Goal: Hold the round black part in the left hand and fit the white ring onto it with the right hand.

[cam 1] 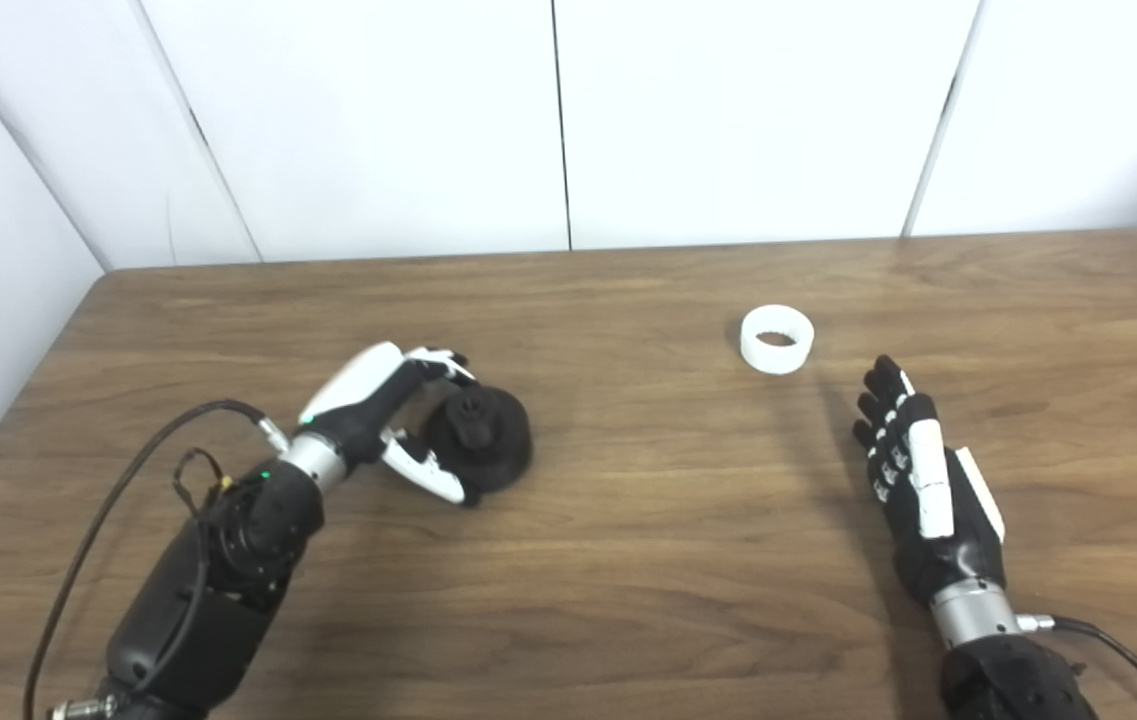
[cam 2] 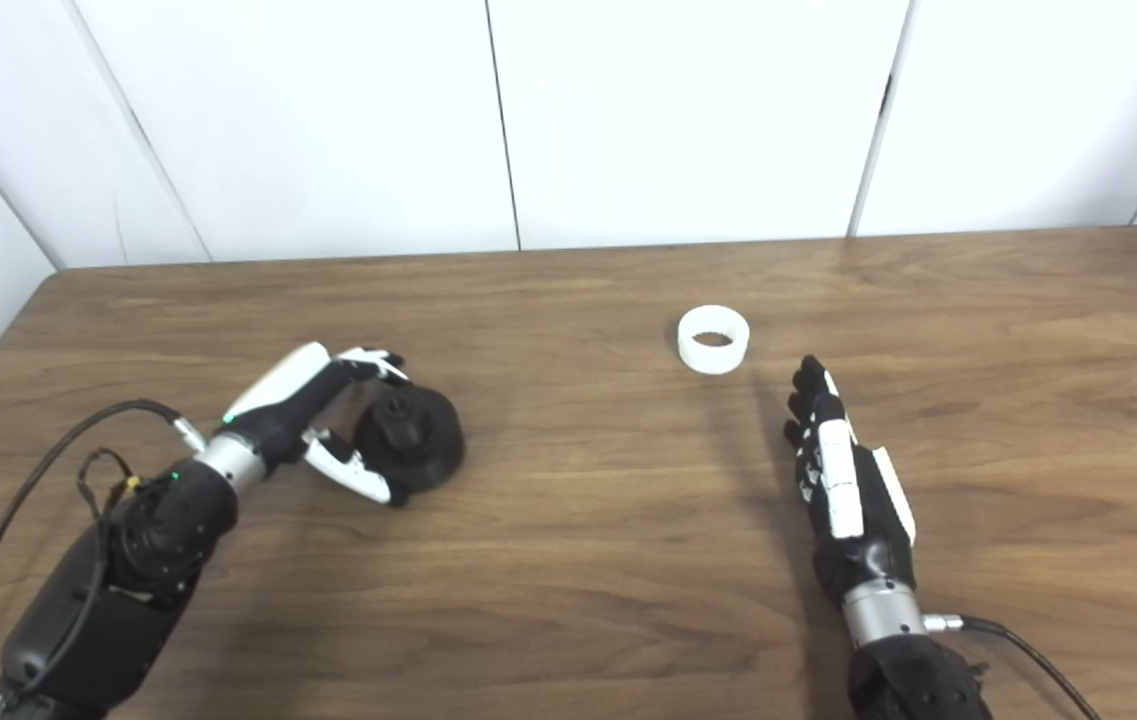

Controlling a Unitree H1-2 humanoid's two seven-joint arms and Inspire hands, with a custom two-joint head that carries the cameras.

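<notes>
The round black part [cam 1: 484, 436] rests on the wooden table [cam 1: 628, 540], left of centre. My left hand [cam 1: 383, 415] is partly open and cups the part's left side, fingers above it and thumb below it; I cannot tell whether they touch it. The white ring [cam 1: 777, 339] lies flat on the table, right of centre; it also shows in the right eye view [cam 2: 714, 340]. My right hand [cam 1: 918, 480] is open and empty, fingers stretched out flat and pointing up towards the ring, a short way below and to the right of it.
White wall panels [cam 1: 568, 120] stand behind the table's far edge, and a wall runs along its left edge. Cables trail from both forearms near the bottom of the picture. Bare wood lies between the two hands.
</notes>
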